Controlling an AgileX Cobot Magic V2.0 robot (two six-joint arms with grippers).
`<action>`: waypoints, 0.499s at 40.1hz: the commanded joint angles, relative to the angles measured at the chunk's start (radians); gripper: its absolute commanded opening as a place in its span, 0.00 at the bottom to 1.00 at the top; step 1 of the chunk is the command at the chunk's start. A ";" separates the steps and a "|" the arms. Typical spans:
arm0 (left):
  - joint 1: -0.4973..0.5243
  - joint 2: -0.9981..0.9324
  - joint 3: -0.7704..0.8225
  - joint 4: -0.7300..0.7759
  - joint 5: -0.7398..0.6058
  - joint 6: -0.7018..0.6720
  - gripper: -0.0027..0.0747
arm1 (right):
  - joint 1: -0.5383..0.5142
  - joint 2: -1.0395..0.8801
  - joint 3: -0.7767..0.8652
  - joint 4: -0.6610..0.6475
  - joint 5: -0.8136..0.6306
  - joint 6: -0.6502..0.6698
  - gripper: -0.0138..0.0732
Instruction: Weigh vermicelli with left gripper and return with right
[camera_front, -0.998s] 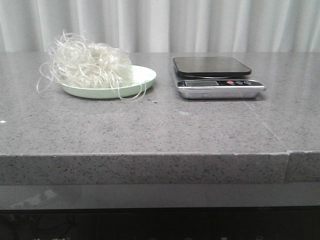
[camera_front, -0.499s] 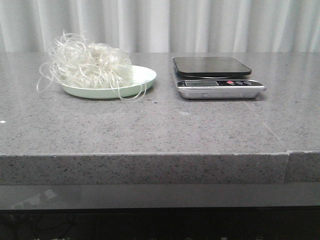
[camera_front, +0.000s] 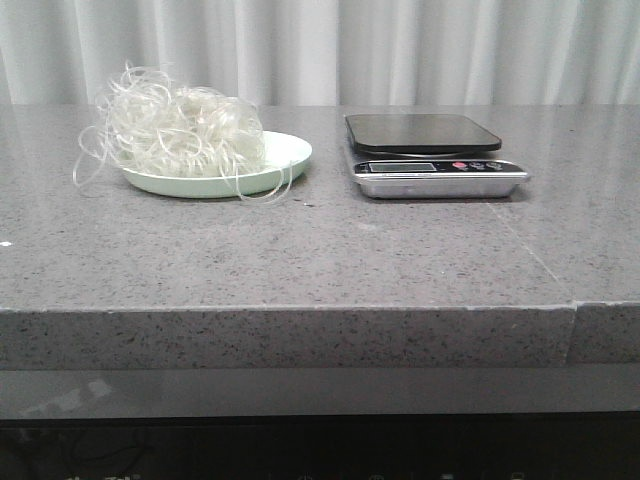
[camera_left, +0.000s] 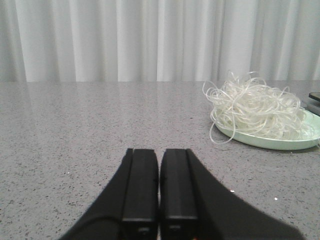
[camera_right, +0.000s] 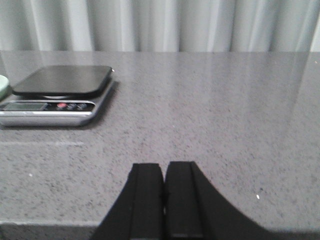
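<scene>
Grey speckled table, white curtain behind: across the last second of front-view frames nothing on it has shifted, so the task has not started in any visible way. The kitchen scale sits right of centre on the table, dark weighing platform bare, its display too small to read. Well apart to its left is the pale green plate, and the vermicelli lies heaped on that plate, biased toward the plate's left side, with stray loops hanging over the rim onto the table; same position and same outline as in the earlier frames. Neither arm appears in the front view. Left wrist view: left tool empty, its two black fingers pressed together with only a hairline seam between them, low over bare table, the vermicelli and plate ahead and off to one side. Right wrist view: right tool likewise closed on nothing, with the scale ahead and to one side. Judgement: both arms parked at rest, zero progress; the first step in hand is for the left tool to open and reach for the noodle nest. Loose springy strands may trail or snag on the plate rim when lifted.
</scene>
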 joint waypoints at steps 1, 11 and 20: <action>0.002 -0.024 0.037 -0.006 -0.083 0.002 0.24 | -0.011 -0.014 0.008 -0.010 -0.141 0.001 0.34; 0.002 -0.024 0.037 -0.006 -0.083 0.002 0.24 | -0.010 -0.014 0.022 -0.010 -0.205 0.009 0.34; 0.002 -0.024 0.037 -0.006 -0.083 0.002 0.24 | -0.009 -0.014 0.022 -0.010 -0.213 0.015 0.34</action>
